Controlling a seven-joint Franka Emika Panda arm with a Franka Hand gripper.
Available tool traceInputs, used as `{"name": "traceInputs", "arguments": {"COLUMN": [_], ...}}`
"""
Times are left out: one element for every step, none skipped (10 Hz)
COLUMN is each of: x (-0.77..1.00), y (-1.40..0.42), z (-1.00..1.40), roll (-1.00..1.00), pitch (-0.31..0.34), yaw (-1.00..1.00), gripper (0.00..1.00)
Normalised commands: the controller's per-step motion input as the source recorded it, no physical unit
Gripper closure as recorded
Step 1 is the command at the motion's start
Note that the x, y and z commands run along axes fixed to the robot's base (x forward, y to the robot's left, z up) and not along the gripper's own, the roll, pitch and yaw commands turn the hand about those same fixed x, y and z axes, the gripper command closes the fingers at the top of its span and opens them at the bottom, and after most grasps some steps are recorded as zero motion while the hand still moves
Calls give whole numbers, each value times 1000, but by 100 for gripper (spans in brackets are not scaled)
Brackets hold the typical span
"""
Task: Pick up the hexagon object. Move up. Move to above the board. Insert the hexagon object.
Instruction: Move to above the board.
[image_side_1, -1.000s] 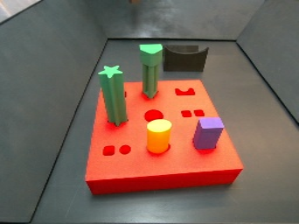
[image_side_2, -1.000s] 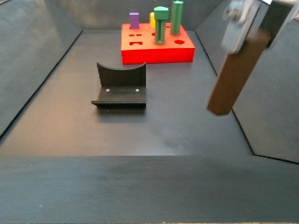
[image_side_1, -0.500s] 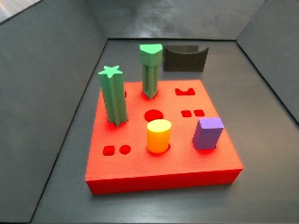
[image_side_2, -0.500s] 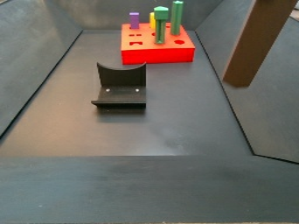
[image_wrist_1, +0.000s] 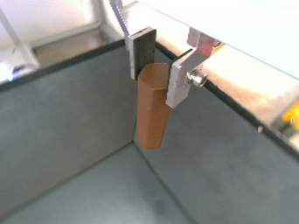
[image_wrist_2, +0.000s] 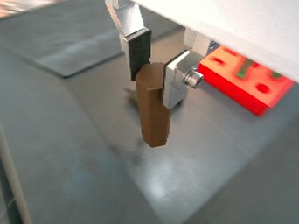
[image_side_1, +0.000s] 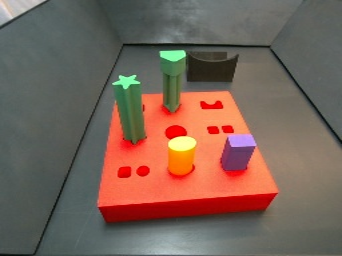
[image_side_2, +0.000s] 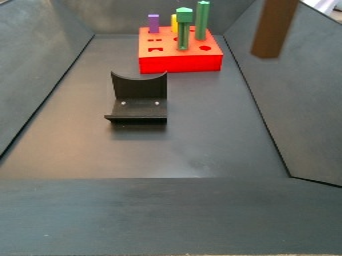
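Counts: one brown hexagon object (image_wrist_1: 151, 112); one red board (image_side_1: 147, 200); two green posts, a star-topped post (image_side_1: 130, 110) and a second green post (image_side_1: 171, 80); one yellow cylinder (image_side_1: 181, 156); one purple block (image_side_1: 239, 152); one fixture (image_side_2: 138, 99)

Gripper: the gripper (image_wrist_1: 163, 63) shows in both wrist views, raised above the grey floor; its two silver fingers (image_wrist_1: 184, 77) are clamped on the upper end of the hexagon object, which hangs upright below them

Hexagon object: in a side view its lower part (image_side_2: 274, 27) shows at the upper right of the frame, clear of the floor, to the right of the board (image_side_2: 178, 62) and apart from it; in a wrist view it (image_wrist_2: 152, 108) hangs with the board (image_wrist_2: 237, 83) at the right edge of the frame

Board: flat on the floor; both green posts, the yellow cylinder and the purple block stand upright in it; several cut-out holes lie open in its top face

Surface: a dark grey floor (image_side_2: 174, 150) with sloping grey walls on each side; the fixture stands on it left of centre in a side view, well apart from the board
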Motion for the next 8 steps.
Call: {"name": "traceInputs", "arguments": {"x": [119, 119, 117, 115, 113, 113, 111, 110], "y": [-1000, -1000, -1000, -1000, -1000, -1000, -1000, -1000], "z": [26, 27, 28, 29, 29, 30, 32, 33], "roll": [16, 4, -1, -14, -17, -25, -19, -21], "pitch": [200, 150, 83, 52, 30, 25, 20, 11], "yaw": [-666, -502, -255, -126, -45, -31, -11, -7], "gripper": [100, 100, 100, 100, 100, 100, 100, 100]}}
